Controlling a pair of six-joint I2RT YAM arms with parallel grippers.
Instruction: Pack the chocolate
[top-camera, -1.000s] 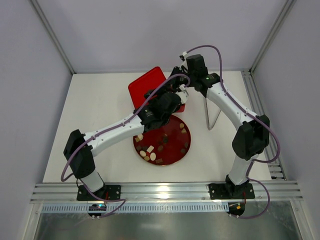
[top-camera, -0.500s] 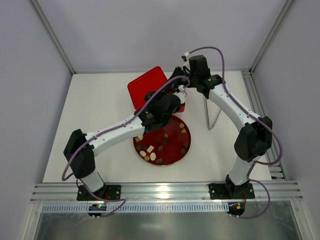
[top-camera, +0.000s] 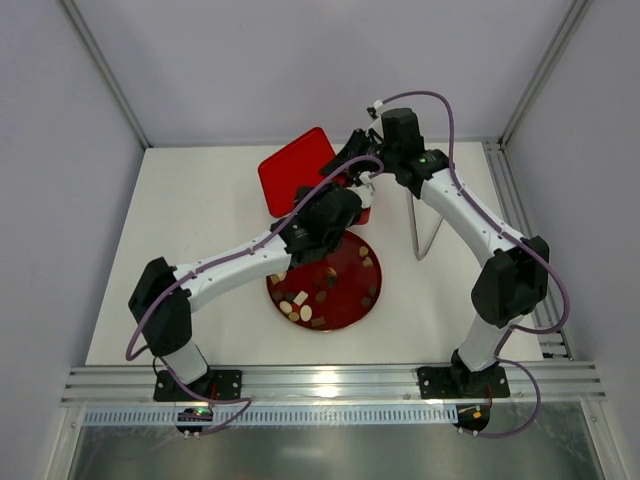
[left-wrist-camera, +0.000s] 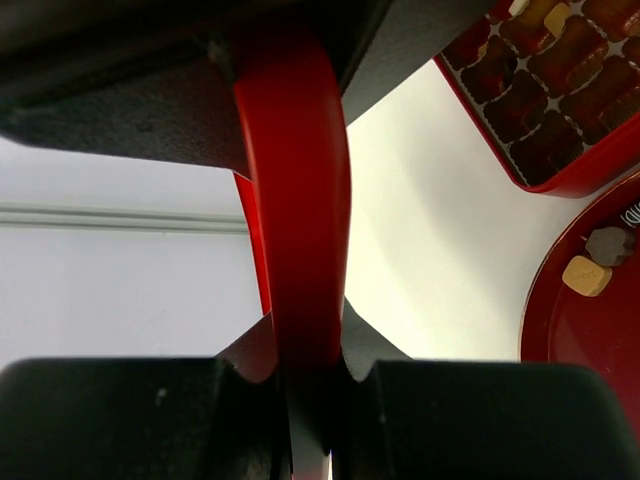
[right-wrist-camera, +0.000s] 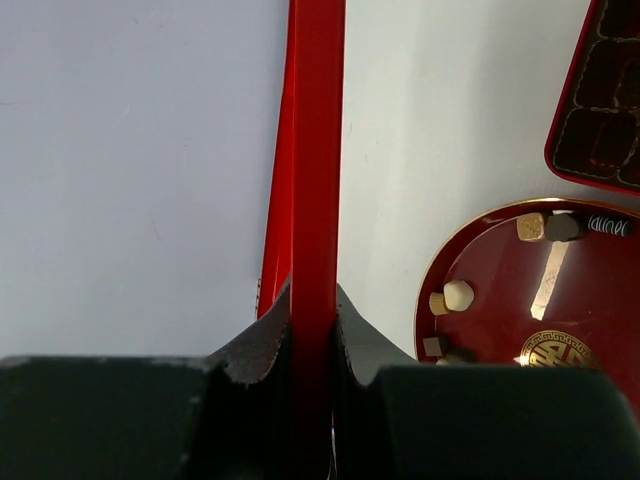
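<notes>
Currently chocolate pieces (top-camera: 302, 298) lie scattered on the round red plate (top-camera: 350, 300) on the desk (top-camera: 200, 220), long axes mixed, while left tool (left-wrist-camera: 305, 345) and right tool (right-wrist-camera: 312, 320) each pinch the red lid (top-camera: 290, 175) by its edge.

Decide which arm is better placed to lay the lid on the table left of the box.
Left, probably. Both the left gripper and right gripper clamp the lid, but the left arm comes from that side; the right would reach over the box.
</notes>
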